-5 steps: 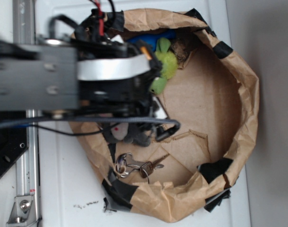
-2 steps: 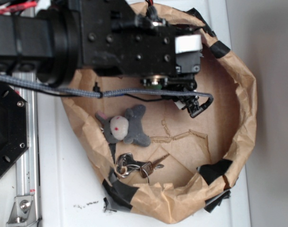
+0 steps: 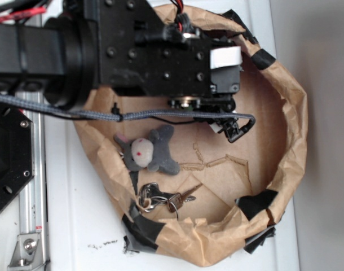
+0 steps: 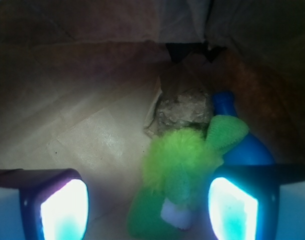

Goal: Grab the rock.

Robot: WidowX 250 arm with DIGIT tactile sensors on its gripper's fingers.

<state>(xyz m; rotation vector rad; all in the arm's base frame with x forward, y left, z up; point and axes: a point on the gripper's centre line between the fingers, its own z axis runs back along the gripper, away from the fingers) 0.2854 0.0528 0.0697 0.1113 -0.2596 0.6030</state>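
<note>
Rock first: the small rough grey-brown rock (image 4: 185, 109) sits deep in the far corner of the crumpled brown paper basket (image 3: 285, 164), right by its paper wall. In your wrist view it lies ahead of the fingers and a little to the right of the middle, well past their tips. Nothing is touching it from your side.

Your gripper (image 4: 147, 210) has its two fingers (image 4: 62, 207) spread wide apart, one at each bottom corner of the wrist view, glowing pale blue. They hold nothing. Between them, closer to you than the rock, lies the fuzzy green plush toy (image 4: 180, 172). Its top touches the near edge of the rock. A long blue thing (image 4: 242, 145) with a narrow neck lies just to the right of the toy and beside the rock.

From the outside view, your big black arm (image 3: 132, 53) covers the top of the basket, so you cannot see the rock there. A small grey plush animal (image 3: 148, 149) lies on the basket floor, with a bunch of metal keys (image 3: 161, 197) near it. The basket stands on the white bench (image 3: 76, 226).
</note>
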